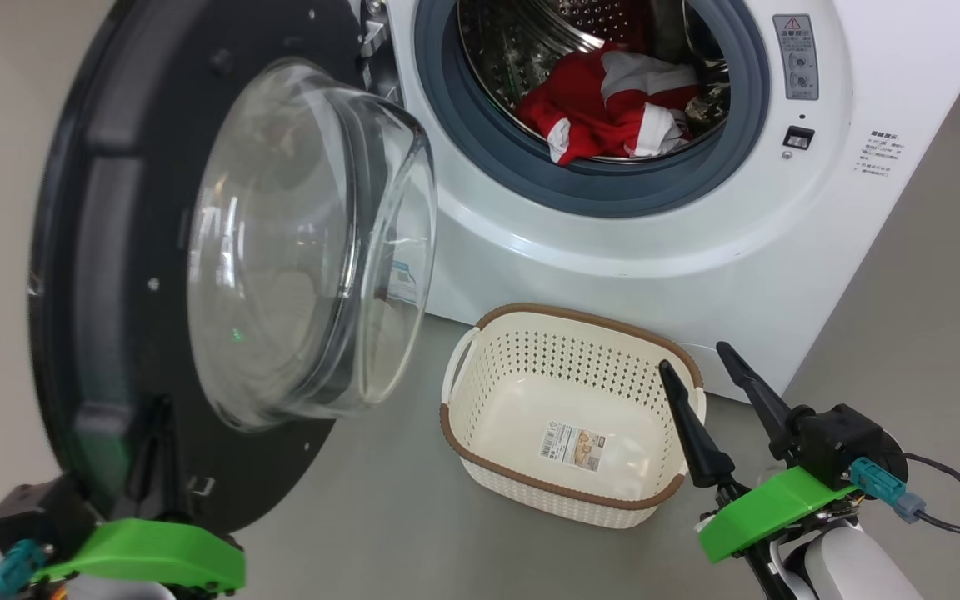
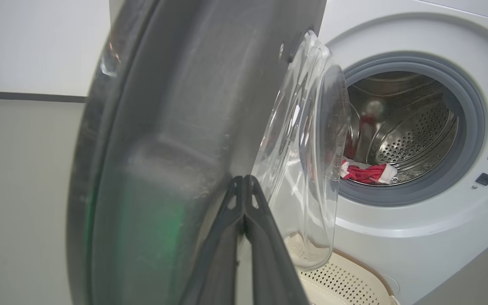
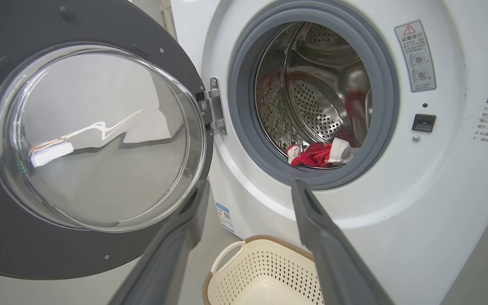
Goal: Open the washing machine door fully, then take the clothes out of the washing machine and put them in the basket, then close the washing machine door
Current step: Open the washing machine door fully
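Left end effector closed, empty, at washing machine door; right end effector wide open, empty. Warning sticker: 温馨提示.

The grey floor carries the basket, upright just before the washing machine.

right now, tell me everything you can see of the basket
The basket is cream perforated plastic, a rounded rectangle with a brown woven-look rim, a side handle and a paper label on its bottom. It stands upright and empty on the grey floor before the washing machine. Only the floor seems to touch it.
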Available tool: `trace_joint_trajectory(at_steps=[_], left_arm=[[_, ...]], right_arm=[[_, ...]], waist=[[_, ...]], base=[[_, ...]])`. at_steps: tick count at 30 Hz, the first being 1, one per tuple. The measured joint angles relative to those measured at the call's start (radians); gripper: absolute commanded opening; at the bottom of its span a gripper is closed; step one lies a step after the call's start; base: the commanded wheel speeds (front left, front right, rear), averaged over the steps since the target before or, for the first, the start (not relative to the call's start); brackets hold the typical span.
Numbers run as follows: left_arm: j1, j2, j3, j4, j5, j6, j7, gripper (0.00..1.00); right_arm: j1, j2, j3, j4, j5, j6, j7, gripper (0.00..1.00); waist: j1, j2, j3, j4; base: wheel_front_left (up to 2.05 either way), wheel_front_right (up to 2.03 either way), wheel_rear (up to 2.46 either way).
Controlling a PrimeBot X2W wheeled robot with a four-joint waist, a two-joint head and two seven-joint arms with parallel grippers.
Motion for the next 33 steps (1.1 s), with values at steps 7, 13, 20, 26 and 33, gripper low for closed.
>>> trace_joint_trajectory(at_steps=[7,13,20,26,33], left_arm=[[-0.001,0.026,0.061,0.051,-0.021,0.007,-0.036,0.0],[-0.017,0.049,0.103,0.141,-0.029,0.005,-0.083,0.0],[-0.072,0.083,0.156,0.246,-0.048,-0.018,-0.122,0.0],[-0.129,0.12,0.187,0.332,-0.053,-0.032,-0.14,0.0],[-0.201,0.151,0.231,0.445,-0.056,-0.052,-0.15,0.0]], right_arm=[[0.001,-0.007,-0.006,-0.007,-0.01,0.0,0.0,1.0],[0.003,-0.021,-0.009,-0.008,-0.016,0.0,0.0,1.0],[0.024,-0.026,-0.002,-0.009,-0.019,0.0,0.0,1.0],[0.024,-0.038,0.002,-0.01,-0.019,0.0,0.0,1.0],[0.023,-0.058,0.006,-0.014,-0.019,0.0,0.0,1.0]], waist=[[0.0,0.0,0.011,-0.004],[0.0,0.0,0.018,-0.003],[0.0,0.0,0.014,-0.014],[0.0,0.0,0.016,-0.025],[0.0,0.0,0.029,-0.037]], base=[[0.0,0.0,0.0],[0.0,0.0,0.0],[0.0,0.0,0.0],[0.0,0.0,0.0],[0.0,0.0,0.0]])
